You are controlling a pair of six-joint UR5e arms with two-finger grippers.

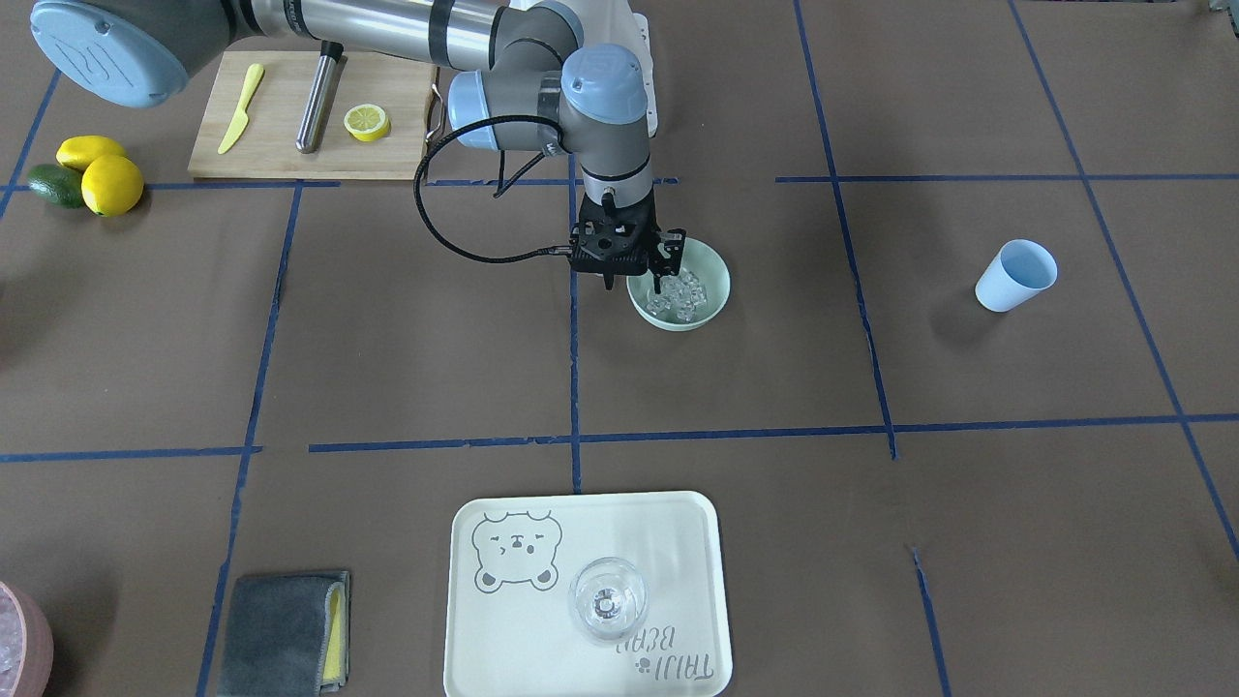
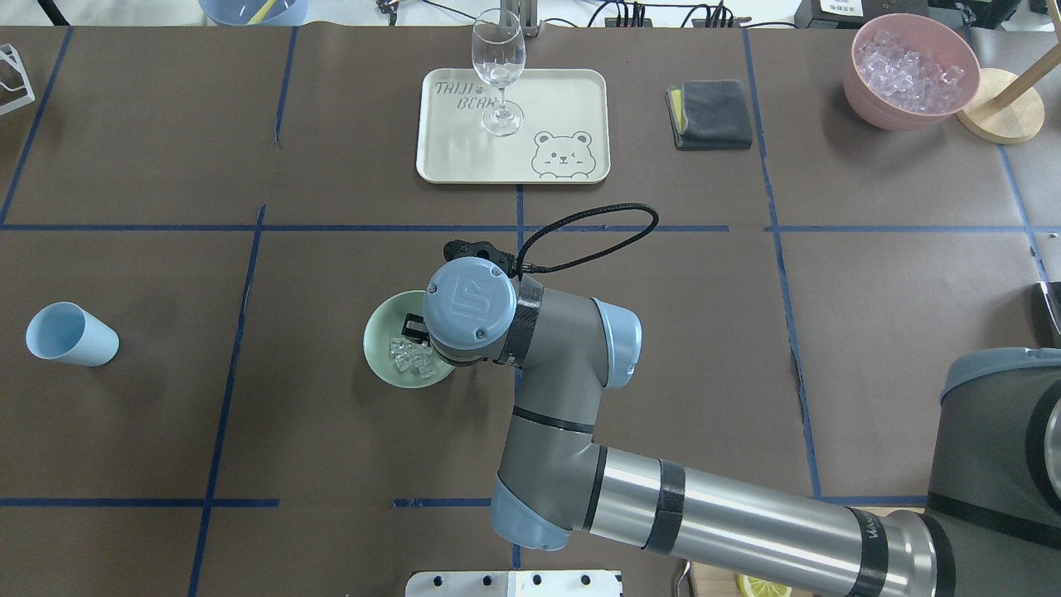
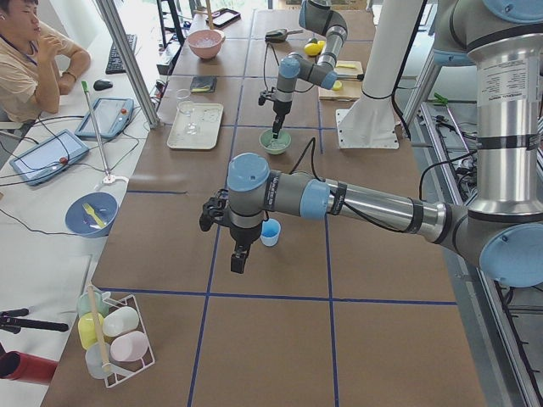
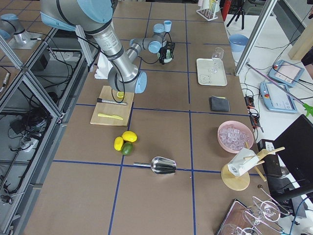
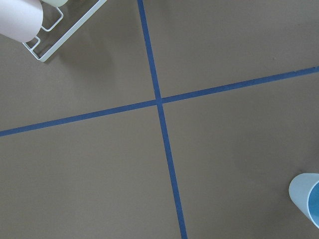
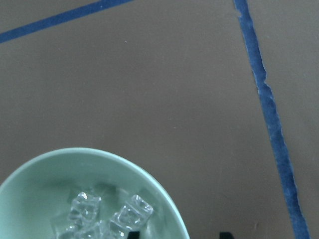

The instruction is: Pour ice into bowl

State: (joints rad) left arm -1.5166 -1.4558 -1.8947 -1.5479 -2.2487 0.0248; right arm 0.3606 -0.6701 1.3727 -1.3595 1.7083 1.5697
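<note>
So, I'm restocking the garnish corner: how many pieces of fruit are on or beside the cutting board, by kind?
Whole lemons: 2
Lemon half: 1
Green fruit: 1
Total: 4

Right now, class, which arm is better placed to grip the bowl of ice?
Right. The right gripper stands open astride the bowl's rim; the left gripper hangs far off beside the cup.

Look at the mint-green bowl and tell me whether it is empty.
No, a cluster of clear ice cubes lies inside the bowl in the front-facing view.
</note>
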